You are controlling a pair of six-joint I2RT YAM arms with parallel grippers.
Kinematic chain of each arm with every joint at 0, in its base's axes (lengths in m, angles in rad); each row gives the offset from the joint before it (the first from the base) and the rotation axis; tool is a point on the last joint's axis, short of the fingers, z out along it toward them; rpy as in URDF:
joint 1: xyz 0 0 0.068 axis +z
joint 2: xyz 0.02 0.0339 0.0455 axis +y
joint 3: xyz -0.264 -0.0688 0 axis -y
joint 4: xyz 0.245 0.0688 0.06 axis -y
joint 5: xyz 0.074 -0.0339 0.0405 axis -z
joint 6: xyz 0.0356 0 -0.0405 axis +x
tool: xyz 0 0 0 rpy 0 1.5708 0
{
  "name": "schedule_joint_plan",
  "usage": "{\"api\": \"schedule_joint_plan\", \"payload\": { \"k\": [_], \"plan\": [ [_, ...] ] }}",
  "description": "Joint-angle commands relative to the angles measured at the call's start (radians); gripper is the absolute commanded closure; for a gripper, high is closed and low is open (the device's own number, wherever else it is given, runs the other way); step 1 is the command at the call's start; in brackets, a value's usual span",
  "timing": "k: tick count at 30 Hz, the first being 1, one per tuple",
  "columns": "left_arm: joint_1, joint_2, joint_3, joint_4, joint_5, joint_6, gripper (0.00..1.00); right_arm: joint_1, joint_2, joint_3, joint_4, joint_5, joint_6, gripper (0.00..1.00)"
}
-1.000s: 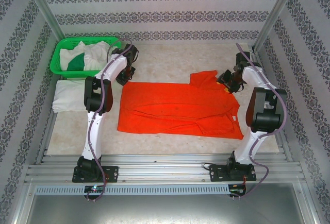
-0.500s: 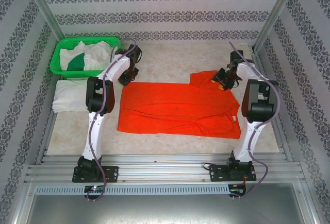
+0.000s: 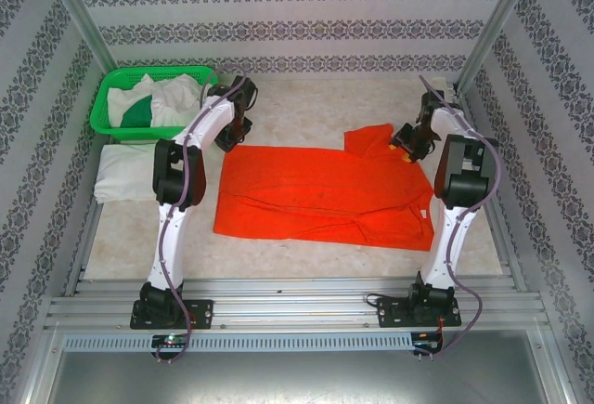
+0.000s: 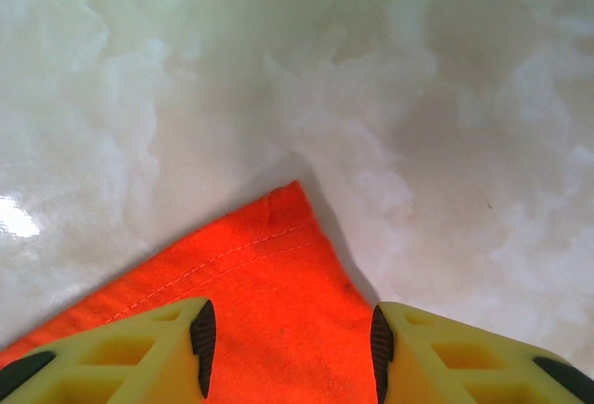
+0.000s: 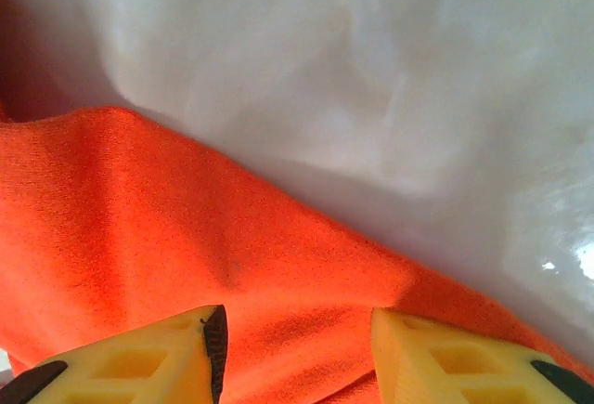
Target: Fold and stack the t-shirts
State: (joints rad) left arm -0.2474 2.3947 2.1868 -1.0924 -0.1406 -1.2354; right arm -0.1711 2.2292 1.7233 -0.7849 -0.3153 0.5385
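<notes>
Both arms are edging farther back; the left gripper (image 4: pixel 290 334) and right gripper (image 5: pixel 297 348), jaws spread, are straddling far corners of the orange t-shirt (image 3: pixel 325 195) on the table (image 3: pixel 306 107), readying a fold

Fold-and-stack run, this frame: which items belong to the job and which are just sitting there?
Job: orange t-shirt, spread flat; folded white t-shirt left of it; white t-shirts and dark green t-shirt in the green basket; left gripper and right gripper, both open over the orange t-shirt's far edge.
Lying about: the green basket itself; table; metal rails at the near edge.
</notes>
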Motion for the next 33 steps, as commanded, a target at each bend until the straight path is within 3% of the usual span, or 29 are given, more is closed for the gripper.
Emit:
{"api": "schedule_joint_plan", "payload": {
  "k": [1, 6, 11, 16, 33],
  "plan": [
    [-0.024, -0.029, 0.034, -0.026, 0.018, 0.001, 0.51, -0.005, 0.025, 0.013, -0.064, 0.042, -0.013, 0.54],
    [-0.033, -0.015, 0.049, -0.020, 0.024, 0.001, 0.51, -0.016, -0.028, -0.017, -0.097, 0.149, -0.039, 0.56],
    [-0.036, 0.013, 0.071, 0.000, 0.058, -0.002, 0.51, -0.051, -0.029, -0.040, -0.086, 0.139, -0.059, 0.56],
    [-0.045, 0.065, 0.135, -0.019, 0.084, -0.003, 0.51, -0.054, -0.014, 0.011, -0.125, 0.217, -0.095, 0.57],
    [-0.037, 0.249, 0.356, -0.015, 0.045, 0.075, 0.51, -0.042, -0.211, -0.056, -0.030, 0.037, -0.087, 0.54]
  ]
}}
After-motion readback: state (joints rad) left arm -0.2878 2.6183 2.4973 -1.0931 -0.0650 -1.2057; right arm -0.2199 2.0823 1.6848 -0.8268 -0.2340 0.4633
